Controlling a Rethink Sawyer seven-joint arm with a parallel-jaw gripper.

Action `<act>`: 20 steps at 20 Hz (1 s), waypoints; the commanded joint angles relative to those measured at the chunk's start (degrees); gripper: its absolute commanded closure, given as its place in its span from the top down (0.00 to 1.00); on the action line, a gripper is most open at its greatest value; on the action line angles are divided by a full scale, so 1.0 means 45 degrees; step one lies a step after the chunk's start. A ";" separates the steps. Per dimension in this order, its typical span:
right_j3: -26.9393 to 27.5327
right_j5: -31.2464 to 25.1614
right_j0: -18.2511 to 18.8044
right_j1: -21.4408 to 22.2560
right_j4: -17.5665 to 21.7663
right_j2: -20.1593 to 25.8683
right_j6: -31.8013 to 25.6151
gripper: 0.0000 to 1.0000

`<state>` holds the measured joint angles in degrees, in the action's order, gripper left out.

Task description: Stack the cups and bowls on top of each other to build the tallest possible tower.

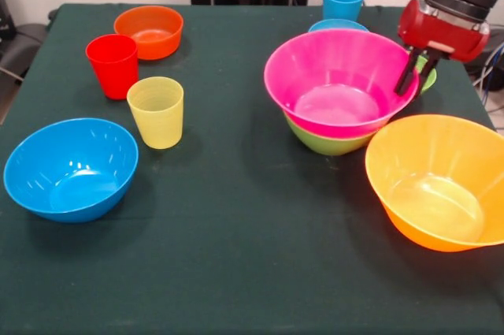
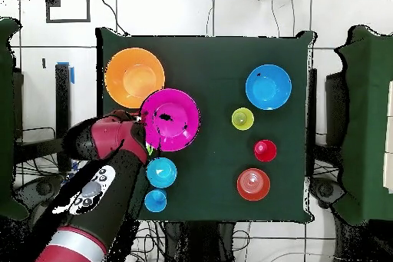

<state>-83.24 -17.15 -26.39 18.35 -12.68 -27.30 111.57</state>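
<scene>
The step in hand looks like building the base of the tower: the large glossy pink plastic bowl (image 1: 340, 83) sits nested in a medium green plastic bowl (image 1: 327, 143) right of centre in the front view, and the red-and-black gripper (image 1: 416, 79) hangs at the pink bowl's right rim. Its dark fingers straddle or touch that rim; whether they are clamped on it or apart, I cannot tell.

The next move, as I judge it, calls for shifting this pair left, toward the table's middle. The large yellow-orange plastic bowl (image 1: 441, 181) stands just beside it at the near right, empty. The medium blue plastic bowl (image 1: 71, 168) lies empty at the near left. The small orange plastic bowl (image 1: 150, 31) sits at the far left, also empty.

The red plastic cup (image 1: 113, 65) and the translucent yellow cup (image 1: 156, 112) stand upright left of centre. The light blue cup (image 1: 343, 1) stands at the far edge, with a small blue bowl (image 1: 337, 26) just in front of it.
</scene>
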 commanded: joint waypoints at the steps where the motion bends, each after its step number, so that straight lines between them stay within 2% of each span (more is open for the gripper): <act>1: -0.0789 0.1157 0.0890 -0.1031 0.1482 0.1289 0.0364 0.00; 5: -0.1000 0.1421 0.1360 -0.0800 0.1504 0.1979 0.0559 0.00; 9: -0.0994 0.1579 0.1422 -0.0713 0.1711 0.2186 0.0608 0.00; 10: -0.0996 0.1643 0.1419 -0.0709 0.1770 0.2197 0.0643 1.00; 15: -0.1078 0.1602 0.1768 -0.0608 0.1920 0.2617 0.0622 1.00; 20: -0.0802 0.1454 0.1703 -0.0713 0.1966 0.2495 0.0725 1.00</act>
<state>-84.62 -11.31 -19.49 17.55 -7.73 -24.38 111.57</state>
